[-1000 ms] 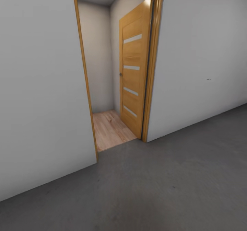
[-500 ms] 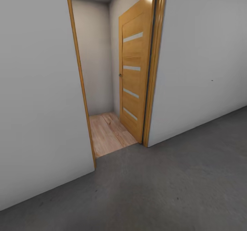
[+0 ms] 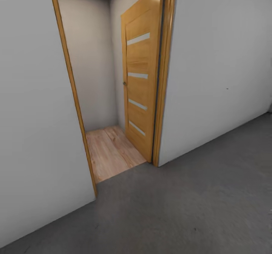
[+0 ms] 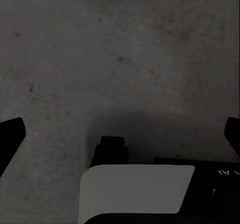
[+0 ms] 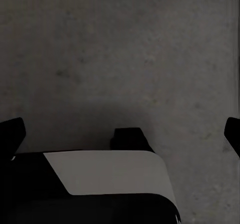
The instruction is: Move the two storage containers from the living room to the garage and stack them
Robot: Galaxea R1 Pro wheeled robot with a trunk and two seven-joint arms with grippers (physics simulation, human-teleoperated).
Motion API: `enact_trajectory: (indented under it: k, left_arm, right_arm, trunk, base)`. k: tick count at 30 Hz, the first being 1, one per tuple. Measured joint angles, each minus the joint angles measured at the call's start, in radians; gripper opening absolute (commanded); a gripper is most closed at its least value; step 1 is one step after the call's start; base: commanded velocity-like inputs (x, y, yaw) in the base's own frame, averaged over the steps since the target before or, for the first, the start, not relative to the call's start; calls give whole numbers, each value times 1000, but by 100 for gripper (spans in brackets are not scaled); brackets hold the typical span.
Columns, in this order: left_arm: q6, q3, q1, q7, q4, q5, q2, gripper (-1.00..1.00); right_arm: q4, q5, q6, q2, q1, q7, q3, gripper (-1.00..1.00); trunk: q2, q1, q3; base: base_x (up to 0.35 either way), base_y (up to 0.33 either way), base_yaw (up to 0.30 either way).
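Note:
The two storage containers are out of view. I stand in the garage on its dark grey concrete floor (image 3: 189, 208), facing a white wall (image 3: 219, 76) with an open doorway. In the left wrist view my left gripper (image 4: 120, 134) hangs above the concrete, its dark fingertips (image 4: 11, 134) far apart at the picture's edges, open and empty. My right gripper (image 5: 120, 134) is the same in the right wrist view: fingertips (image 5: 12, 133) wide apart over bare concrete, holding nothing.
An orange-brown wooden door (image 3: 139, 84) with glass slits stands swung open into the room beyond. A light wood-plank floor (image 3: 109, 152) starts at the threshold. The left door jamb (image 3: 71, 91) and the white wall (image 3: 34, 114) narrow the passage. White and dark robot body parts (image 4: 135, 189) sit below the grippers.
The whole head view has shifted: the doorway now sits further left and looks larger, so the camera has moved closer. Nothing in the scene itself has moved.

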Motion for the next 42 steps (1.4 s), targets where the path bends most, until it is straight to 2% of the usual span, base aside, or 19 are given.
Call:
enact_trajectory:
  k: [14,42]
  left_arm:
    - [0,-1,0,0,0,0,0,100]
    - [0,-1,0,0,0,0,0,100]
  right_arm:
    - [0,0,0,0,0,0,0,100]
    - [0,0,0,0,0,0,0,100]
  trunk:
    - [0,0,0]
    - [0,0,0]
  base:
    - [317,0,-225]
    - [317,0,-19]
